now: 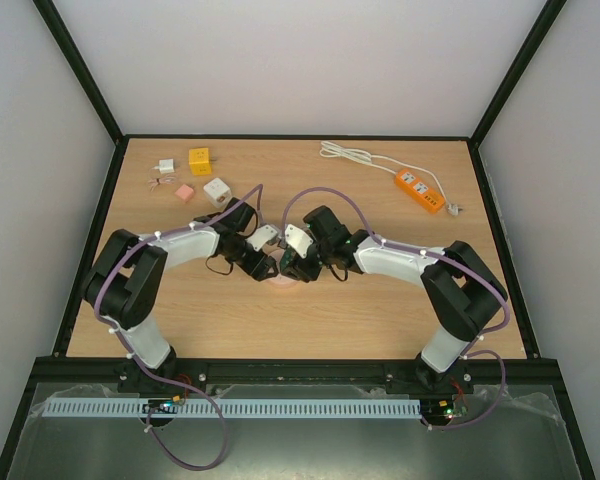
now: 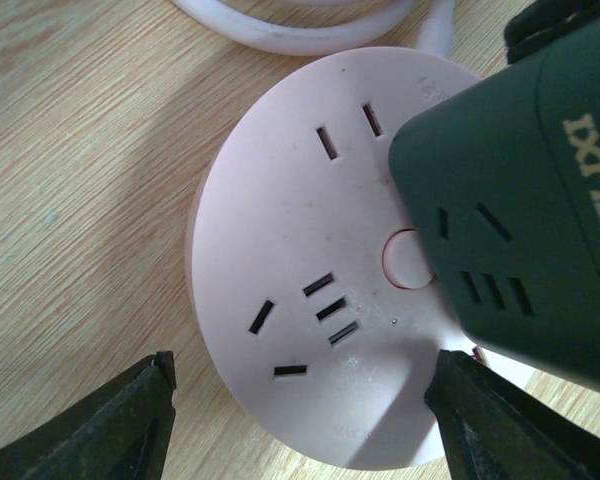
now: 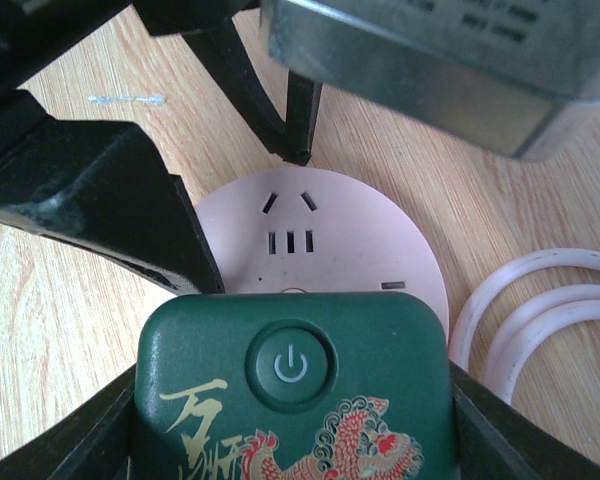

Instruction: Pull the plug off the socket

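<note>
The pink round socket (image 2: 280, 260) lies flat at the centre of the table (image 1: 400, 310). My left gripper (image 2: 305, 370) is spread apart astride it and seemingly not gripping its rim, so I judge it may lift or skid when I pull. My right gripper (image 3: 295, 425) is clamped on the green plug (image 3: 290, 370), seated at the socket's edge; a tilted pull could jam it. Count: one socket, one plug, two grippers.

I see my right gripper (image 3: 295, 440) clamped on the green plug (image 3: 292, 390), a finger pressed to each side. The plug covers the near part of the round pink socket (image 3: 350, 240). The left gripper (image 3: 257, 218) is spread, one finger at the socket's far rim and one at its left. White cable (image 3: 540, 300) loops lie just right of the socket.
</note>
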{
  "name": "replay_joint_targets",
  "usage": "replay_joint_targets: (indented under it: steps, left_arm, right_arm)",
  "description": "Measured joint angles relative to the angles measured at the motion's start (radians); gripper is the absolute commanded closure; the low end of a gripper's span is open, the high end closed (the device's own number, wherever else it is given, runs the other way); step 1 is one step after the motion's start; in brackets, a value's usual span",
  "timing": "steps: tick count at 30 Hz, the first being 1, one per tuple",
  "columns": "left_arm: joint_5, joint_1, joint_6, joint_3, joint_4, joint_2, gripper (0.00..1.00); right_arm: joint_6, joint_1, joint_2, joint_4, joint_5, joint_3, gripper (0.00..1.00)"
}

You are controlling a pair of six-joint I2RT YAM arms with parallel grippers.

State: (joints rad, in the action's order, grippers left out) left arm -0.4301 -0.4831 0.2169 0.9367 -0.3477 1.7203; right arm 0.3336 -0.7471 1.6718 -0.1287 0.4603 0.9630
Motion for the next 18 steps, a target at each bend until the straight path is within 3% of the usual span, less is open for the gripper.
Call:
replay_joint_targets:
  steps: [18]
  left_arm:
    - [0.062,-0.023,-0.008,0.002,0.047,-0.003,0.38]
  right_arm:
    - [0.039,0.027,0.027,-0.060,0.042,0.056,0.89]
